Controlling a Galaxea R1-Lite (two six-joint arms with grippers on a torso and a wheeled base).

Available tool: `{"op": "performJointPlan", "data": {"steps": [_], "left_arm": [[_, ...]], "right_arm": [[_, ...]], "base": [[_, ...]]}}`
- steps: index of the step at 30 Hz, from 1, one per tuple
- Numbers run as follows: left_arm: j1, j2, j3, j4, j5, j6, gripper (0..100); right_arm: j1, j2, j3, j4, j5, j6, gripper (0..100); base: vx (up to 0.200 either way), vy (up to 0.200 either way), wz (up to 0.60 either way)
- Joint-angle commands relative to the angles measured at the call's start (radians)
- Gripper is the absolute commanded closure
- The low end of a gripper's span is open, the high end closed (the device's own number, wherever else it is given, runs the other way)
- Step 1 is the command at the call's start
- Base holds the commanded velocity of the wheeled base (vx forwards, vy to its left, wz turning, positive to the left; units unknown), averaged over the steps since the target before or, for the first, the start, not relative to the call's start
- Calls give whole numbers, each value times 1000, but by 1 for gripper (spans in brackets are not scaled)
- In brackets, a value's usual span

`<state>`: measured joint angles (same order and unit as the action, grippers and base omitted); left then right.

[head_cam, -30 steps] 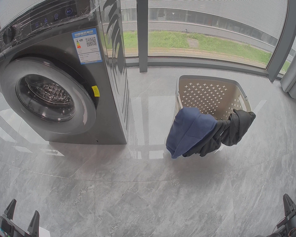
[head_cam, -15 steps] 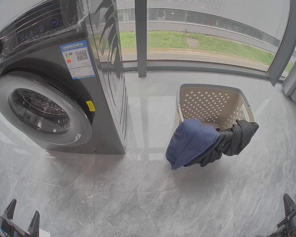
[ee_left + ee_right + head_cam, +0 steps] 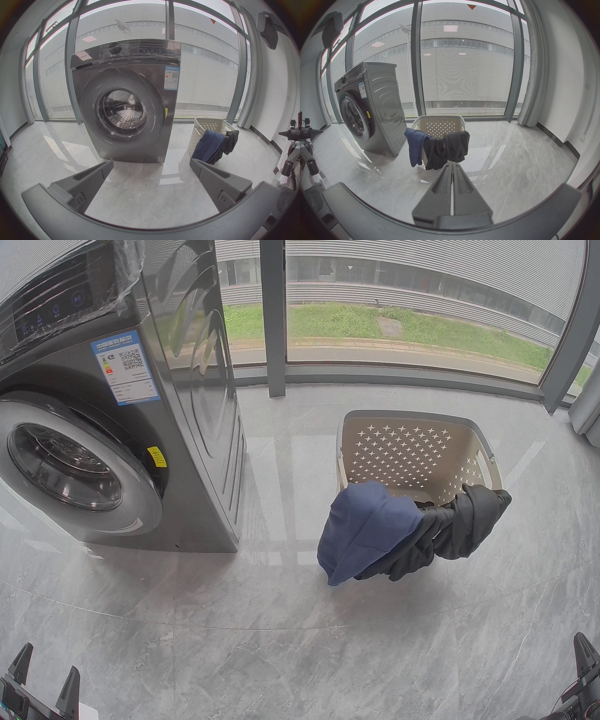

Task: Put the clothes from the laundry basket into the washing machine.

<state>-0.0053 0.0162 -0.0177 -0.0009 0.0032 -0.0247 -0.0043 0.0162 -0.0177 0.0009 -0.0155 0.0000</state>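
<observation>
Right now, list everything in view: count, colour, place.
washing machine: 1, dark grey front-loader, on the floor at left
laundry basket: 1, beige, on the floor right of the machine, near the window
blue garment: 1, draped over the basket's near rim
black clothes: count unclear, draped over the near rim beside the blue garment
floor: grey marble tiles
window wall: glass, behind machine and basket
curtain: 1, grey, far right
left gripper: open, low at left, empty
right gripper: shut, low at right, empty
</observation>
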Motion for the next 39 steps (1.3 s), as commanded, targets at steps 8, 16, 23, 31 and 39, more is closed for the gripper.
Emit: {"op": "performJointPlan", "data": {"steps": [8, 16, 23, 31, 39], "left_arm": [[-1, -12, 18, -1, 0, -1, 0], [1, -10, 18, -1, 0, 0, 0], [1, -12, 18, -1, 0, 0, 0], [1, -12, 18, -1, 0, 0, 0], [1, -12, 18, -1, 0, -1, 0]], "right_arm": [[0, -12, 16, 1, 0, 0, 100], [0, -12, 16, -1, 0, -2, 100], [0, -12, 16, 1, 0, 0, 100], [0, -12, 16, 1, 0, 0, 100], [1, -12, 16, 1, 0, 0, 100]], "base": [[0, -25, 0], [0, -150, 0], [0, -171, 0], [0, 0, 0], [200, 0, 0]]}}
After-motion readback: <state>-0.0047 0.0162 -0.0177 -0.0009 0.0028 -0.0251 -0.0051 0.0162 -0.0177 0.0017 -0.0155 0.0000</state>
